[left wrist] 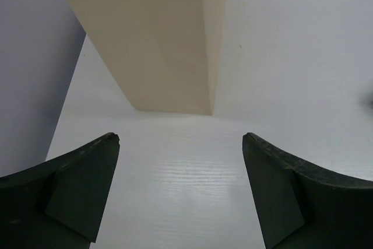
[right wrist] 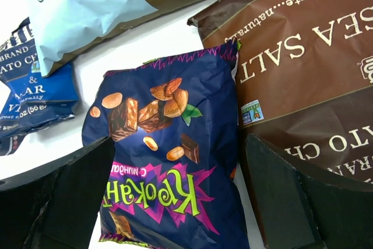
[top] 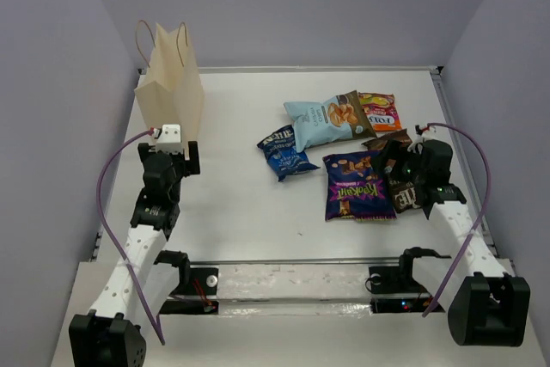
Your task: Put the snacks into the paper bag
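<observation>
The cream paper bag (top: 170,92) stands upright at the table's far left, its base edge close ahead in the left wrist view (left wrist: 169,39). My left gripper (top: 174,154) is open just in front of it, holding nothing. The snacks lie right of centre: a dark blue packet (top: 286,155), a light blue packet (top: 325,119), an orange-red packet (top: 379,111), a purple packet (top: 359,184) and a dark brown chip bag (top: 408,193). My right gripper (right wrist: 179,144) hovers open over the purple packet (right wrist: 169,161), with the brown bag (right wrist: 303,68) at its right finger.
Grey walls close in the table on the left, right and back. A raised rim (top: 464,169) runs along the right side near the brown bag. Bare white tabletop (top: 232,204) lies between the paper bag and the packets.
</observation>
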Controlling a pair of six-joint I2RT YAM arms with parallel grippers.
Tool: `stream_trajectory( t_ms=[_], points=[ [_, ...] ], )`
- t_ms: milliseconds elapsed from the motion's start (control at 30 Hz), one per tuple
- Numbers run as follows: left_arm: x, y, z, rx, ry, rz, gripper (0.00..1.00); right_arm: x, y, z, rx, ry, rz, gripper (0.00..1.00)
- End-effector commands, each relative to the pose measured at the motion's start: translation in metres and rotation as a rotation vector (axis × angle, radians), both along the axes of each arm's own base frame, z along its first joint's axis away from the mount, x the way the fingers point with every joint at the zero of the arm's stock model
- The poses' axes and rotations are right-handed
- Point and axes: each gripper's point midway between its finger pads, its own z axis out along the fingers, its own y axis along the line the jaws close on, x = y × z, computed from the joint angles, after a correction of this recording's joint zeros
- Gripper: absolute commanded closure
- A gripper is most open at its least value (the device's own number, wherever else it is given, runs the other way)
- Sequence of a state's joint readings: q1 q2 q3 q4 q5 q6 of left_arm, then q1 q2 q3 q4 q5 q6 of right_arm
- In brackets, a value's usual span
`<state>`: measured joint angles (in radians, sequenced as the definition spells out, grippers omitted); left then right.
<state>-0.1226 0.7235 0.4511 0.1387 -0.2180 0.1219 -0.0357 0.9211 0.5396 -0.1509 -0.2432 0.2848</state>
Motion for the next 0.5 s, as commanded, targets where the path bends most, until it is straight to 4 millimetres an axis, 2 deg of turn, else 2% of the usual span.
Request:
stream_trajectory(
  t_ms=[0, 33, 67, 100, 133, 167, 200, 233, 267, 300, 367, 400, 433, 467],
  points=[
    [0.004, -0.004, 0.033, 0.02, -0.075, -0.043, 0.01, 0.01, 0.0, 0.012, -0.004, -0.048, -0.007, 0.01],
    [0.0, -0.011, 0.047, 0.048, -0.077, -0.102, 0.01, 0.012, 0.0, 0.015, -0.003, -0.054, -0.008, 0.01],
    [-0.004, -0.036, 0.058, 0.144, -0.078, -0.298, 0.01, 0.013, 0.0, 0.016, -0.003, -0.052, -0.008, 0.01],
    [-0.011, -0.047, 0.068, 0.188, -0.082, -0.396, 0.01, 0.013, 0.0, 0.017, 0.0, -0.053, -0.009, 0.01],
    [-0.023, -0.061, 0.09, 0.237, -0.131, -0.499, 0.01, 0.014, 0.0, 0.019, 0.0, -0.055, -0.008, 0.01],
    [-0.042, -0.084, 0.119, 0.321, -0.187, -0.679, 0.05, 0.016, 0.0, 0.022, 0.001, -0.061, -0.007, 0.01],
    [-0.051, -0.09, 0.14, 0.331, -0.24, -0.718, 0.08, 0.016, 0.001, 0.024, 0.0, -0.063, -0.005, 0.01],
    [-0.064, -0.093, 0.184, 0.327, -0.344, -0.719, 0.11, 0.018, 0.001, 0.027, 0.0, -0.067, -0.003, 0.01],
    [-0.067, -0.094, 0.211, 0.312, -0.406, -0.704, 0.12, 0.018, 0.001, 0.029, 0.0, -0.071, 0.001, 0.01],
    [-0.065, -0.087, 0.25, 0.284, -0.453, -0.645, 0.14, 0.02, 0.002, 0.033, 0.0, -0.079, 0.006, 0.01],
    [-0.052, -0.072, 0.284, 0.256, -0.455, -0.536, 0.15, 0.022, 0.002, 0.037, -0.002, -0.086, 0.012, 0.01],
    [-0.041, -0.05, 0.297, 0.245, -0.431, -0.399, 0.15, 0.024, 0.002, 0.041, -0.003, -0.093, 0.013, 0.01],
    [-0.03, -0.038, 0.309, 0.244, -0.41, -0.326, 0.15, 0.025, 0.003, 0.042, -0.003, -0.095, 0.016, 0.01],
    [-0.008, -0.029, 0.325, 0.244, -0.354, -0.267, 0.16, 0.025, 0.004, 0.043, 0.0, -0.096, 0.023, 0.01]
  ],
)
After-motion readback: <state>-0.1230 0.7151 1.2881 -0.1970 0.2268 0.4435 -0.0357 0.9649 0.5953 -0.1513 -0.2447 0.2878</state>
